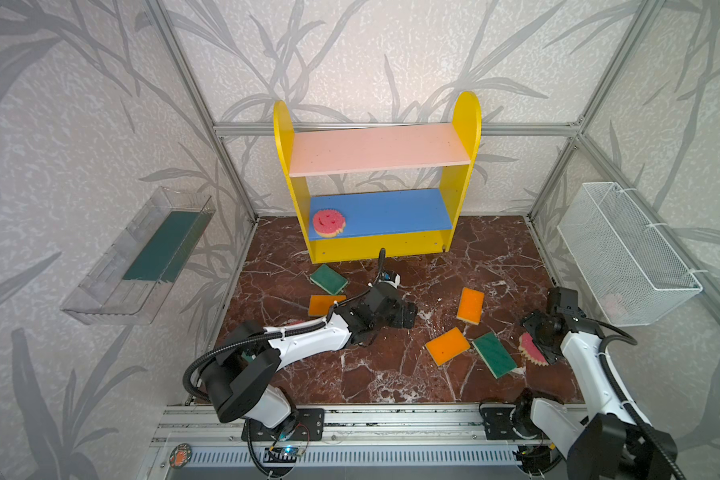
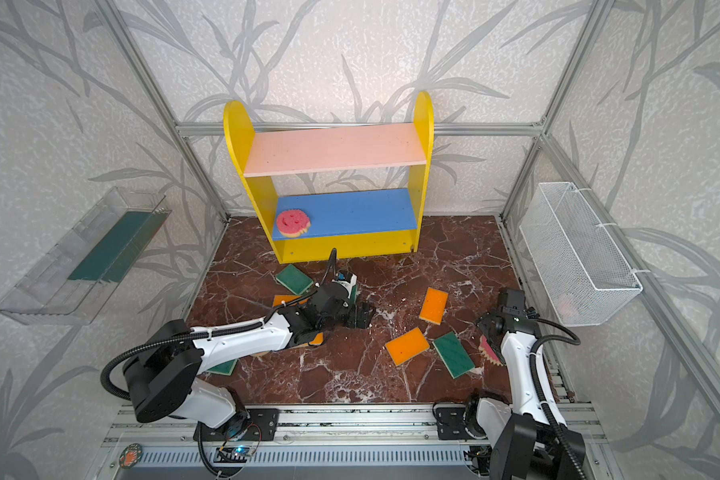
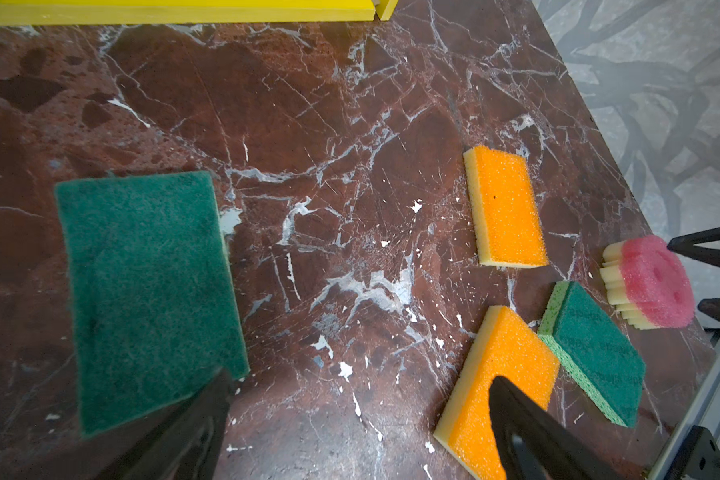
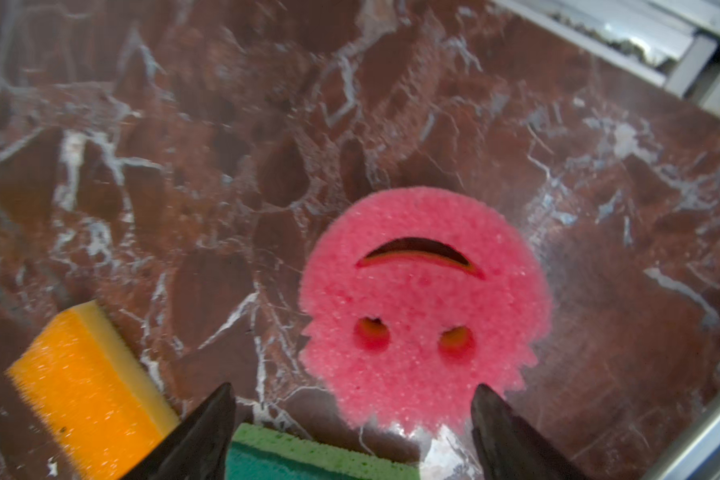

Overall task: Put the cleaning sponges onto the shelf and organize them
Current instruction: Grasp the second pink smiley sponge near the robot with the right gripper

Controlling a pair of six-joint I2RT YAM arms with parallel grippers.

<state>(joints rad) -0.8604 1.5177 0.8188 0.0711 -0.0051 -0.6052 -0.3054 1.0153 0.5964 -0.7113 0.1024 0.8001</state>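
The shelf (image 1: 461, 174) (image 2: 417, 174) stands at the back, with one pink smiley sponge (image 1: 328, 222) (image 2: 293, 222) on its blue board. Several sponges lie on the marble floor: green (image 1: 329, 279), orange (image 1: 470, 305), orange (image 1: 447, 345), green (image 1: 494, 354). My left gripper (image 3: 360, 378) (image 1: 407, 315) is open above bare floor, between a green sponge (image 3: 150, 291) and an orange one (image 3: 499, 386). My right gripper (image 4: 353, 388) (image 1: 535, 332) is open low over a pink smiley sponge (image 4: 425, 307) (image 1: 531, 351), its fingertips either side of the sponge's near edge, apart from it.
A clear tray (image 1: 100, 291) holding a dark green strip (image 1: 163, 245) hangs on the left wall. A white wire basket (image 1: 628, 257) hangs on the right wall. An aluminium rail (image 1: 391, 415) runs along the front. More sponges (image 2: 223, 368) lie partly under the left arm.
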